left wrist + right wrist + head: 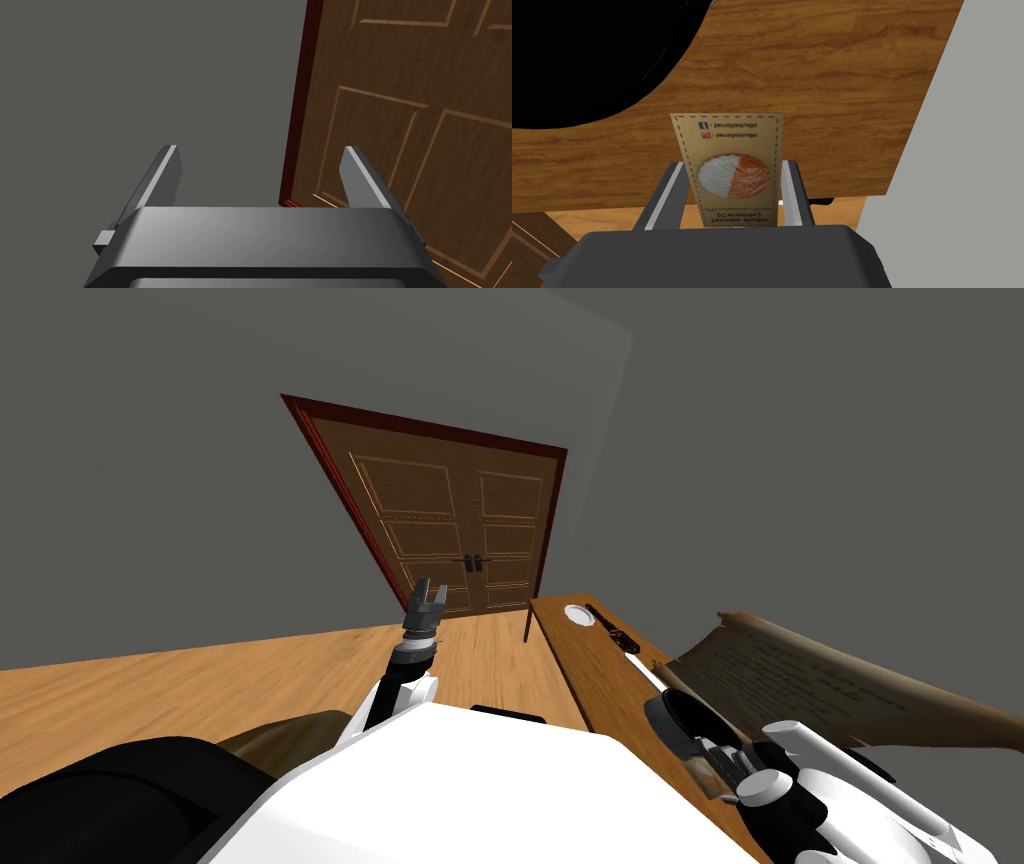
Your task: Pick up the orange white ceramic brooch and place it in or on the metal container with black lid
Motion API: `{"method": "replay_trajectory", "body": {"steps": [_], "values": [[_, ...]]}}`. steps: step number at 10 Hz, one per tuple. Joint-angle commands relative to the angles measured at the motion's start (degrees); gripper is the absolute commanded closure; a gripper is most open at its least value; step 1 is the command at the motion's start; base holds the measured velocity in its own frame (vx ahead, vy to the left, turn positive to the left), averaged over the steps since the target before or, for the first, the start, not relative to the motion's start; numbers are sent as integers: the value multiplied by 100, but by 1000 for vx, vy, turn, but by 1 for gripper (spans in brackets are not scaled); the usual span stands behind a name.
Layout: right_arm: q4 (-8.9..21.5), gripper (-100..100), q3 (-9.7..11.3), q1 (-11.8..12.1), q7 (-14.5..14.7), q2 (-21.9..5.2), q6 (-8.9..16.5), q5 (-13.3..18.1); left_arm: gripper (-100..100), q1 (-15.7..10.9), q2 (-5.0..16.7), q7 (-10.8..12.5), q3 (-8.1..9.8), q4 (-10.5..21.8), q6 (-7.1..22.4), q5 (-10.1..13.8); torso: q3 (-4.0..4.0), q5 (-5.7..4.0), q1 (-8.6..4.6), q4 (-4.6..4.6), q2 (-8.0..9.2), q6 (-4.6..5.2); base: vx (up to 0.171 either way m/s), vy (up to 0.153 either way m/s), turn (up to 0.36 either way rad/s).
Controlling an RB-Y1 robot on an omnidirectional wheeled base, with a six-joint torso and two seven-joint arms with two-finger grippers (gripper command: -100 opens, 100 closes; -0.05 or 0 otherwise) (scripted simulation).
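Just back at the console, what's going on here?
The right gripper has its fingers shut on the brooch, an orange and white disc on a tan card, held over the wooden table beside the black lid of the container. It is not yet on the container. The left gripper is open and empty, raised toward the brown door.

This is a room in a house, with a panelled brown double door (455, 533) in a dark red frame at centre, plain grey walls (150, 488), a wood-plank floor (200, 678) at lower left and a long wooden table (600, 678) at lower right.
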Motion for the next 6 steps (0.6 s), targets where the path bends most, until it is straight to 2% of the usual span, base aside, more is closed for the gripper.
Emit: {"method": "replay_trajectory", "body": {"steps": [1, 2, 4, 6], "values": [[-97, 100, -63, 8, -97, -106, 214, 1, 0, 0, 0, 0, 0, 0, 0, 0, 0, 0, 0, 0, 0, 0, -20, -25, 106], [-128, 100, -94, 4, -146, -175, 308, 7, 0, 0, 0, 0, 0, 0, 0, 0, -1, 0, -1, -1, -2, 3, -14, -25, 178], [-128, 100, -94, 4, -146, -175, 308, 7, 0, 1, 0, 0, 0, 0, 0, 0, -4, -3, 0, -2, -7, 4, -3, -14, 17], [-234, 100, -178, 10, -267, -368, 549, 26, 0, 0, 0, 0, 0, 0, 0, 0, -5, 1, 4, -2, -9, -2, 2, -20, 172]]}}
